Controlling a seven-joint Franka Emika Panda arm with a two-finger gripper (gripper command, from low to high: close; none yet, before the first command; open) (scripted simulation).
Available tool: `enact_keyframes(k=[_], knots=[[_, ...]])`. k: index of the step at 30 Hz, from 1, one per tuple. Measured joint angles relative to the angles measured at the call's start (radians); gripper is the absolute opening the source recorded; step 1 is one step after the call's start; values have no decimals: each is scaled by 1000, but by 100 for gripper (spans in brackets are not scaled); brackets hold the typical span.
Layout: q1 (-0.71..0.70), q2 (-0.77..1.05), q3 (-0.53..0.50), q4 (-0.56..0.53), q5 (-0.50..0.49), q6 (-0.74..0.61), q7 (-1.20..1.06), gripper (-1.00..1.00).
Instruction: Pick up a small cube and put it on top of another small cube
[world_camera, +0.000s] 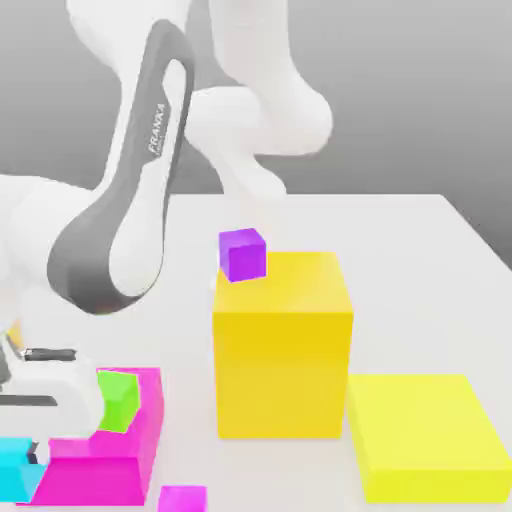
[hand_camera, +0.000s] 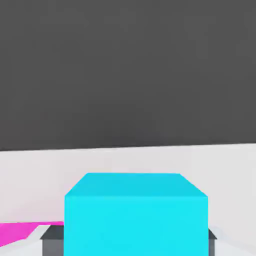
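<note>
Pale tabletop (world_camera: 400, 240); gripper (world_camera: 38, 452) low, gripping cyan cube (hand_camera: 136, 225).

— How is the light falling on the exterior view?
— Brightly and evenly; the white tabletop (world_camera: 290, 222) is glowing pale, nearly washing out the arm's (world_camera: 245, 110) pale parts.
— Any shading?
— Yes, the yellow-orange block's (world_camera: 283, 365) front is looking darker than its top, while the backdrop (world_camera: 380, 100) is staying grey.

Four small cubes (world_camera: 242, 256), three larger blocks (world_camera: 283, 370), one orange sliver (world_camera: 14, 334) and one arm (world_camera: 135, 190) show.
</note>
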Motion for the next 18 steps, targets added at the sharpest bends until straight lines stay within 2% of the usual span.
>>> enact_keyframes(k=[5,11,15,16,18], knots=[[43,-181,-20,-125,-89,-44,168,-100],[46,-387,5,-272,-196,-87,366,-100],[59,-301,-2,-322,-158,46,354,-100],[58,-281,1,-328,-149,70,348,100],[54,-281,1,-328,-149,70,348,100]])
